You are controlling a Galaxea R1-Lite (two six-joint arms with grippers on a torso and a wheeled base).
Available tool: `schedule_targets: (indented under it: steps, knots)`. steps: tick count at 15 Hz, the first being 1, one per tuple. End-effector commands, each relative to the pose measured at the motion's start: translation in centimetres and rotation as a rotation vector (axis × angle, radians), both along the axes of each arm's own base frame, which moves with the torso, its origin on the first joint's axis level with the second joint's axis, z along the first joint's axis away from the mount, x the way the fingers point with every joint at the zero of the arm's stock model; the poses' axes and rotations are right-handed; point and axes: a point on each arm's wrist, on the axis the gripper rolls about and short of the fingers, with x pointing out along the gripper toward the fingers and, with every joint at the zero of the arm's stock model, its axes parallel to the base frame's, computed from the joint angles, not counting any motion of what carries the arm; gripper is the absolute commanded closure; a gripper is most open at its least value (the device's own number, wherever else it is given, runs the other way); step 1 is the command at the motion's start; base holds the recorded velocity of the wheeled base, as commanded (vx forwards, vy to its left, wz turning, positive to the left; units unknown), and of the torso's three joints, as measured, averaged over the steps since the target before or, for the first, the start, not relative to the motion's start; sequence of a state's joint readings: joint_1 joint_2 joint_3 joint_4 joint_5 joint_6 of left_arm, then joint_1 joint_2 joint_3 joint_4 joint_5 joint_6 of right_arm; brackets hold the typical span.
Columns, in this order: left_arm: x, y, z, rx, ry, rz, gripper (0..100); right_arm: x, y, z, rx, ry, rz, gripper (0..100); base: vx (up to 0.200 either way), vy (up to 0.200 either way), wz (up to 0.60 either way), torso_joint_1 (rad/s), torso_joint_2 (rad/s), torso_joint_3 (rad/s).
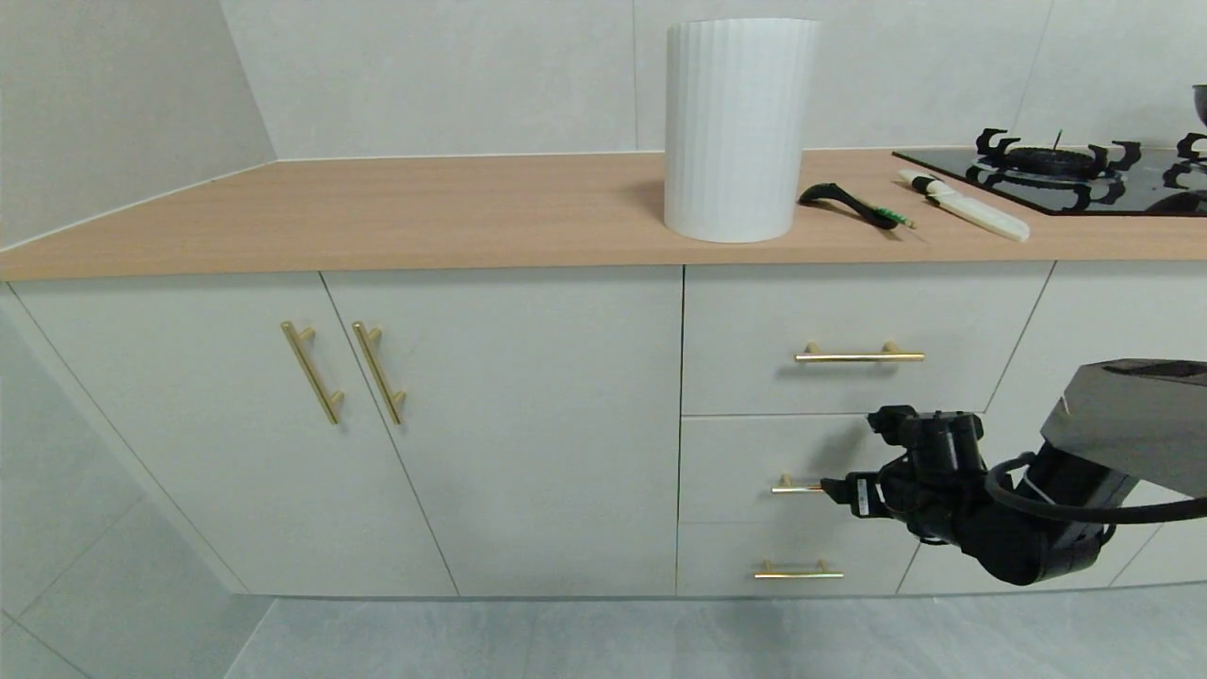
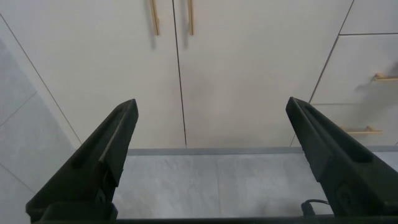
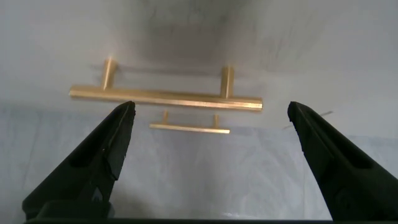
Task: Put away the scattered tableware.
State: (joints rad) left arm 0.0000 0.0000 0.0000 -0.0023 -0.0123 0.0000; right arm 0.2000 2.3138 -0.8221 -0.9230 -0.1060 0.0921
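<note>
The right end effector (image 3: 210, 112), jaws spread wide as on the left end effector (image 2: 211, 109), faces at its 9 o'clock the slim brass bar handle (image 3: 165, 98) of the pale middle drawer (image 1: 735, 467), probably stiff and slick, best gripped mid-bar.

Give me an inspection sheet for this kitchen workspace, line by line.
Surface: wooden countertop, above closed cabinets.
Job's things: black spoon and white knife lie apart on the countertop, right of the white ribbed container.
Clutter: nothing seen.
Tools: right tool open, facing the middle drawer handle, not gripping; left tool open, low before the cabinet doors.
Cables: black cable loops along the right arm.
Surroundings: gas hob at right, tiled wall, grey floor.
</note>
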Motion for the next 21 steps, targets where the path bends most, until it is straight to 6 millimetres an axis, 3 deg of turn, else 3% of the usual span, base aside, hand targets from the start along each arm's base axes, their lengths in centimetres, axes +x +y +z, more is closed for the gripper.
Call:
schedule_targets:
  steps: [1, 9, 21]
  knots:
    - [0.0, 0.0, 0.0, 0.000, -0.001, 0.000, 0, 0.8, 0.2, -1.9, -0.015, -0.009, -0.029, 0, 0.000, 0.000, 0.00, 0.000, 0.00, 0.000]
    - [0.0, 0.0, 0.0, 0.000, 0.001, 0.000, 0, 1.8, 0.5, -3.2, 0.001, -0.040, -0.051, 0, 0.000, 0.000, 0.00, 0.000, 0.00, 0.000]
    - [0.0, 0.0, 0.0, 0.000, -0.001, 0.000, 0, 1.5, 0.4, -3.2, -0.007, -0.023, -0.058, 0, 0.000, 0.000, 0.00, 0.000, 0.00, 0.000]
